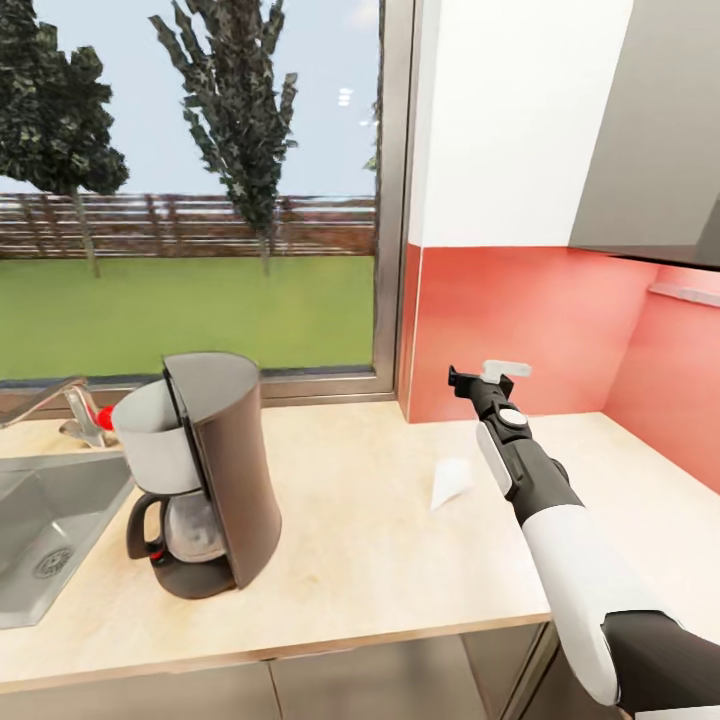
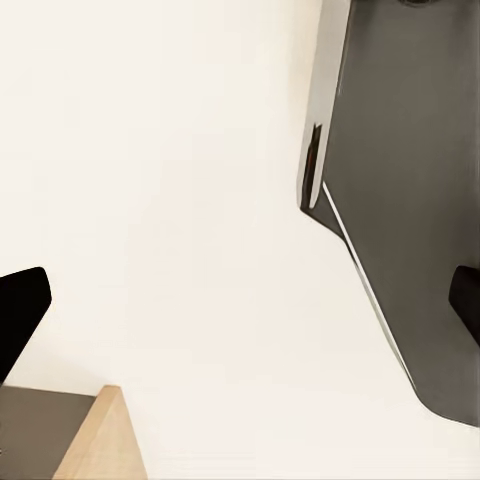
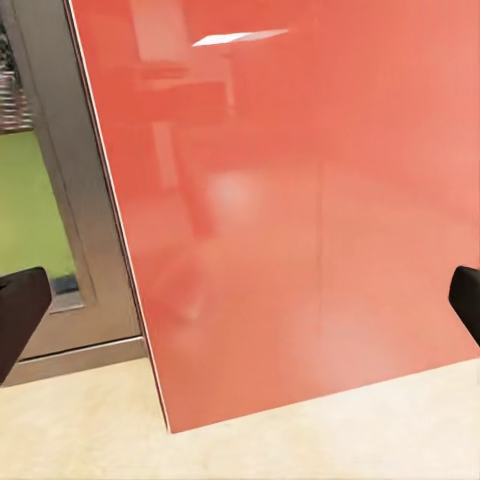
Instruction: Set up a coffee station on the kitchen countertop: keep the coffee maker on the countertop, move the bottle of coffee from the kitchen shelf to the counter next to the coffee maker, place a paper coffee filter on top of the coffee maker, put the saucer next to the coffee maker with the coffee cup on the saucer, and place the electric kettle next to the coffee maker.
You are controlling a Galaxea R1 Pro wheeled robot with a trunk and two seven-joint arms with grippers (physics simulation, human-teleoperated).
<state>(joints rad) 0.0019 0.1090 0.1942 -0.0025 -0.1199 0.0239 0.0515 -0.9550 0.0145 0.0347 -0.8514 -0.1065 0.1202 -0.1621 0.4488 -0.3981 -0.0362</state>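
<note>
One paper coffee filter (image 1: 452, 482) lies flat on the counter (image 1: 350, 560), right of the single coffee maker (image 1: 205, 475) and well below the right gripper (image 1: 478, 381). Its jaws are spread wide, holding nothing, same with the left gripper (image 2: 240, 300).

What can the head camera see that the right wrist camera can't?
The head view alone has the coffee maker, the paper coffee filter lying flat on the countertop, the sink and the trees outside. The right wrist view alone shows, up close, reflections on the red wall. Both share that red wall, the window frame and the countertop.
</note>
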